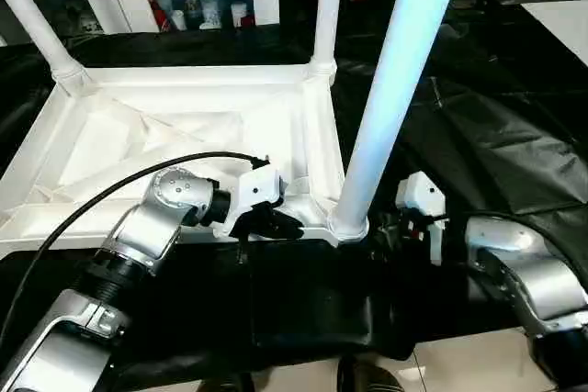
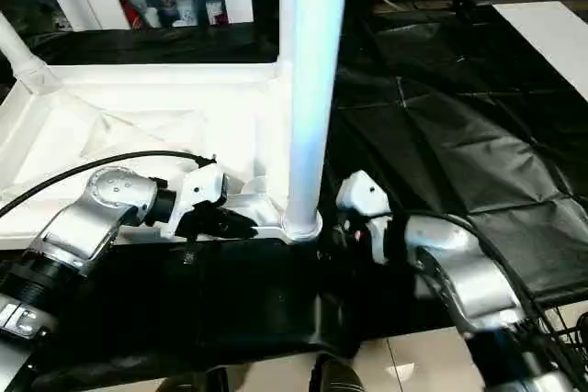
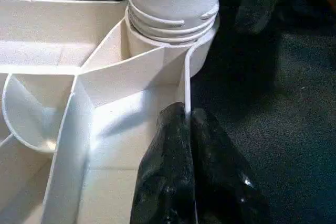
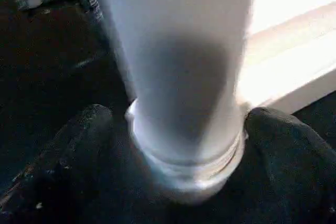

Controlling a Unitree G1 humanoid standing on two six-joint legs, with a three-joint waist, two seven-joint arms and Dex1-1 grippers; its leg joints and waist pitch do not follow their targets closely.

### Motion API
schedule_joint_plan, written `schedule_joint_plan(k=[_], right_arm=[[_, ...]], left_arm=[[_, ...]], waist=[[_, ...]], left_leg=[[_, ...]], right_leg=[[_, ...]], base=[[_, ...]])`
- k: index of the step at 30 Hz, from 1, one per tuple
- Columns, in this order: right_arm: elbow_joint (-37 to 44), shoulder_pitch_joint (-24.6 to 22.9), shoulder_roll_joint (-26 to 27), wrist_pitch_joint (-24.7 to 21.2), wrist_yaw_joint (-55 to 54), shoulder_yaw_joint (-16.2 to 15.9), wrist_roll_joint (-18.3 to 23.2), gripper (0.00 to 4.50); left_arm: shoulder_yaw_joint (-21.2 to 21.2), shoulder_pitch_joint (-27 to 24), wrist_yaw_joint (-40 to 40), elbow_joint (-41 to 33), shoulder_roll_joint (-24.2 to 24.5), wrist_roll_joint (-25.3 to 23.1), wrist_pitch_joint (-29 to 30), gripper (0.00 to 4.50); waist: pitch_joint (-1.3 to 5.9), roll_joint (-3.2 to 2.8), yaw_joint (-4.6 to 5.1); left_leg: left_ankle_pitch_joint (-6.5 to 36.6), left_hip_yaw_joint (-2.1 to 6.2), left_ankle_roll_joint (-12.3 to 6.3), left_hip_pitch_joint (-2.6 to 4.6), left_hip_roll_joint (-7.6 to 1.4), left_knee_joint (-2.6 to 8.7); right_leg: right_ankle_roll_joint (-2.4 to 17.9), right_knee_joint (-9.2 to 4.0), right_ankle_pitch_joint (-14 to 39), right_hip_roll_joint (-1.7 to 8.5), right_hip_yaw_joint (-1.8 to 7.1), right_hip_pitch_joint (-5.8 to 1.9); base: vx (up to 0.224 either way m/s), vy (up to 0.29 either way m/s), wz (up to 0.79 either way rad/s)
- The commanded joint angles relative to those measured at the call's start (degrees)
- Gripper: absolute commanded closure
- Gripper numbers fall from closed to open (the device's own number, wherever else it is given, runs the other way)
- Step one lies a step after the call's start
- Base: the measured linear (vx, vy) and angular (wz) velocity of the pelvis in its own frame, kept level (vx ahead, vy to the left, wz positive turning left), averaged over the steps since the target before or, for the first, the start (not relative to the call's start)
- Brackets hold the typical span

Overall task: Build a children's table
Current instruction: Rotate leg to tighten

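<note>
The children's table lies upside down on black cloth, its ribbed white underside (image 1: 184, 135) facing up. A long white leg (image 1: 386, 89) stands in the near right corner socket (image 1: 347, 224). Two more legs (image 1: 37, 25) (image 1: 327, 6) rise from the far corners. My left gripper (image 1: 280, 224) is at the near rim just left of that socket. In the left wrist view its fingers (image 3: 210, 150) pinch the thin rim wall. My right gripper (image 4: 184, 129) is open at the base of the near leg, a black finger (image 4: 68, 150) on each side of it.
A white cabinet (image 1: 197, 2) with small items on a shelf stands behind the table. Crinkled black cloth (image 1: 496, 117) covers the work table to the right. A black cable (image 1: 119, 185) arcs over my left forearm. Pale floor (image 1: 459, 364) shows at the near edge.
</note>
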State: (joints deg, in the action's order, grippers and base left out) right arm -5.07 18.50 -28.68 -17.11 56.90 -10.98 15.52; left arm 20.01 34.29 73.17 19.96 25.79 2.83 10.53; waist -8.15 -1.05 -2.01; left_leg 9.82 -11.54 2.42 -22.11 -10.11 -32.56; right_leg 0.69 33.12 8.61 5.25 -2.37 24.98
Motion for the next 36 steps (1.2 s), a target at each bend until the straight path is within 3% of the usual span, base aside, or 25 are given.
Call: schedule_joint_plan(k=[1, 6, 10, 15, 27, 30, 31, 33, 36], right_arm=[[-0.5, 0.6, 0.4, 0.7, -0.4, 0.5, 0.6, 0.06], [-1.2, 0.7, 0.2, 0.9, 0.7, 0.1, 0.4, 0.46], [-2.2, 0.9, 0.4, 1.4, 1.4, -0.3, -0.2, 0.85], [-3.1, 1.3, 0.9, 1.7, 1.5, -0.3, -0.3, 1.31], [-3.3, -0.1, 3.7, 1.2, -2.1, 0.5, -0.3, 1.76], [-3.8, -0.7, 6.2, 0.9, -7.2, 1.4, -1.3, 1.77], [-4.5, -0.8, 7.7, 0.7, -10.1, 2.1, -1.8, 1.77], [-5.3, -1.0, 11.0, 1.0, -16.0, 3.4, -2.5, 1.78], [-5.3, -0.8, 14.3, 0.5, -20.4, 4.8, -1.9, 1.78]], left_arm=[[1.3, -1.1, 1.7, -1.1, 0.0, 0.5, 0.8, 4.5], [1.3, -1.2, 1.7, -1.0, 0.2, 0.4, 0.9, 4.5], [1.3, -1.4, 1.6, -1.4, 0.3, 0.4, 1.1, 4.5], [1.3, -1.4, 1.6, -1.2, 0.3, 0.4, 1.1, 4.5], [1.2, -1.2, -1.2, 0.2, -1.0, -0.5, 1.9, 4.5], [0.2, 0.2, -7.7, 3.4, -3.8, -2.3, 2.3, 4.5], [-0.2, 1.0, -10.5, 5.2, -5.2, -3.0, 2.4, 4.5], [-0.4, 2.3, -14.0, 7.7, -7.7, -3.6, 3.4, 4.5], [-0.3, 3.3, -16.5, 9.7, -9.8, -4.2, 3.2, 4.5]], waist=[[4.55, 0.05, -0.18], [4.57, 0.11, -0.26], [4.48, 0.26, -0.23], [4.69, 0.27, -0.2], [5.04, 0.14, -0.21], [4.78, 0.15, -0.13], [4.61, 0.27, -0.02], [4.27, 0.21, -0.02], [4.15, 0.15, 0.06]], left_leg=[[7.4, 0.92, -6.22, 1.04, -2.68, 3.25], [6.8, 0.87, -7.33, 1.01, -2.69, 3.1], [8.8, 0.9, -6.46, 1.05, -2.72, 3.21], [7.3, 0.9, -6.78, 1.02, -2.64, 3.06], [6.8, 0.85, -7.15, 0.95, -2.6, 2.78], [9.3, 0.82, -5.91, 1.1, -2.52, 2.9], [11.6, 0.99, -4.35, 1.07, -2.39, 3.07], [13.9, 1.05, -3.06, 1.29, -2.39, 3.29], [15.7, 1.38, -2.04, 1.2, -2.29, 3.7]], right_leg=[[17.2, -2.39, 5.0, 2.55, 2.14, -3.77], [17.9, -2.23, 3.4, 2.54, 2.06, -3.82], [17.1, -2.61, 7.4, 2.68, 2.09, -3.78], [17.3, -2.32, 5.5, 2.56, 2.1, -3.86], [18.0, -2.14, 4.7, 2.59, 2.06, -4.03], [17.1, -2.78, 9.0, 2.56, 2.08, -3.73], [15.5, -3.27, 14.3, 2.6, 2.02, -3.69], [13.5, -3.9, 19.4, 2.63, 2.06, -3.24], [10.8, -4.39, 23.8, 2.66, 1.96, -3.1]], base=[[0.0, 0.0, 0.0], [0.0, 0.0, 0.0], [0.0, 0.0, 0.0], [0.0, 0.0, 0.0], [0.0, 0.0, 0.0], [0.0, 0.0, 0.0], [0.0, 0.0, 0.0], [-0.026, 0.005, 0.0], [-0.017, 0.004, 0.0]])
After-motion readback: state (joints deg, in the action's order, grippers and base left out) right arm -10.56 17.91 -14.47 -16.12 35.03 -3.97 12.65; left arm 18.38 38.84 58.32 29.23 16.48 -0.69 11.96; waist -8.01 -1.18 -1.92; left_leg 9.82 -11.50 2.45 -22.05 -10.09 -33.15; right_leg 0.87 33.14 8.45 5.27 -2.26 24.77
